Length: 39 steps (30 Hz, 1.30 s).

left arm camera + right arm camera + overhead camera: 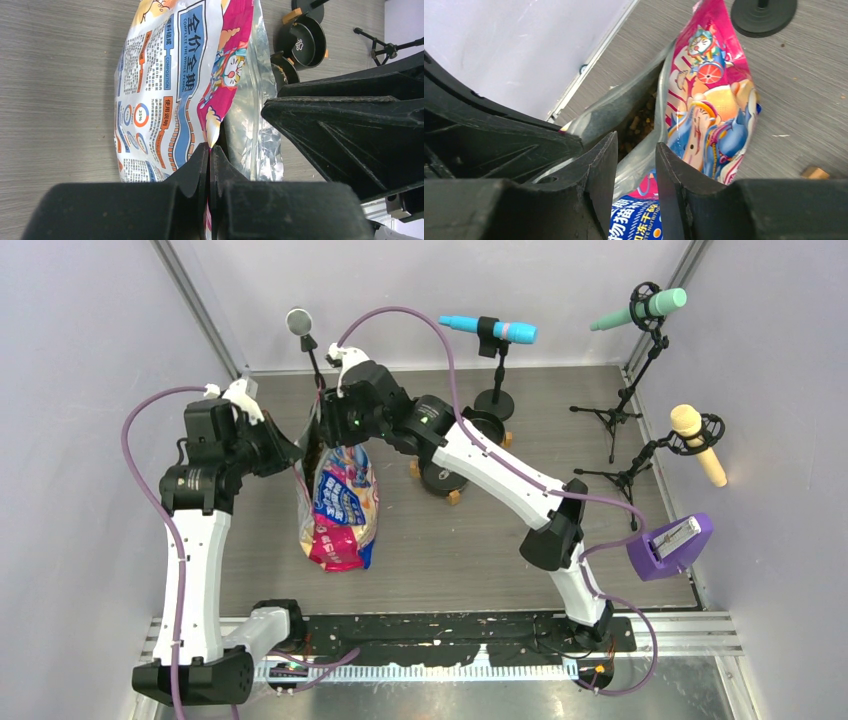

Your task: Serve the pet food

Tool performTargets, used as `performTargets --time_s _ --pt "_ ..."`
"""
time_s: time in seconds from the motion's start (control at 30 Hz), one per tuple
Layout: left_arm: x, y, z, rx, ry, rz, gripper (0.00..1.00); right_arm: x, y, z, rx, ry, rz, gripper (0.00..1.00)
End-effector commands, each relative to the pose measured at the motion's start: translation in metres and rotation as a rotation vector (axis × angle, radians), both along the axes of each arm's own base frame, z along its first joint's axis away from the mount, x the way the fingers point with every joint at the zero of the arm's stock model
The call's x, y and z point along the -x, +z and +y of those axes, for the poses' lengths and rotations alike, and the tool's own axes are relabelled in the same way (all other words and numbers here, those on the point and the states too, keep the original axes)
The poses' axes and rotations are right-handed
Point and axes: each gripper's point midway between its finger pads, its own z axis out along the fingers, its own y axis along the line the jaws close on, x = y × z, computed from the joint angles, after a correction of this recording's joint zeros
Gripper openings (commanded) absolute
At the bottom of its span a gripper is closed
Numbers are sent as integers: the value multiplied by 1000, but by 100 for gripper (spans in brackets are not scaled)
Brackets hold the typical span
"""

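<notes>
The pink-and-blue pet food bag stands upright left of the table's middle, its top open. My left gripper is shut on the left edge of the bag's mouth; in the left wrist view the jaws pinch the thin rim beside the printed back and silver lining. My right gripper is open at the mouth's other side. In the right wrist view its fingers straddle the bag's front rim without closing. Brown kibble shows inside the bag.
Two black bowls with tan feet sit right of the bag, under the right arm; they also show in the left wrist view. Microphones on stands line the back and right. A purple device sits far right.
</notes>
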Motion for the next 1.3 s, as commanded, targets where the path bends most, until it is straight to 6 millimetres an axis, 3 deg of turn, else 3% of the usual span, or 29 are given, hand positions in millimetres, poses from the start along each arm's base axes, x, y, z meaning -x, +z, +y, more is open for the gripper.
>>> performTargets --time_s 0.0,0.17,0.37,0.5,0.63,0.8,0.93,1.1,1.27 --pt "4 32 -11 48 -45 -126 0 2 16 19 -99 35 10 43" --pt "4 31 -12 52 -45 -125 0 -6 7 20 -73 8 -2 43" --pt "2 30 -12 53 -43 -121 0 -14 1 9 -24 -41 -36 52" --pt "2 31 -11 50 -38 -121 0 -12 20 2 -48 -42 -66 53" --pt "1 31 -10 48 -37 -122 0 -9 54 -14 -91 -69 -124 53" --pt "1 33 -10 43 -40 -127 0 -7 70 -28 -129 -113 -136 54" --pt "2 35 -11 43 -45 -130 0 -11 59 -39 -121 -188 -109 59" --pt "2 39 -11 42 -49 -143 0 -6 38 -16 -117 -124 -20 64" --pt "2 40 -12 44 -57 -142 0 -10 20 -8 -74 -129 28 57"
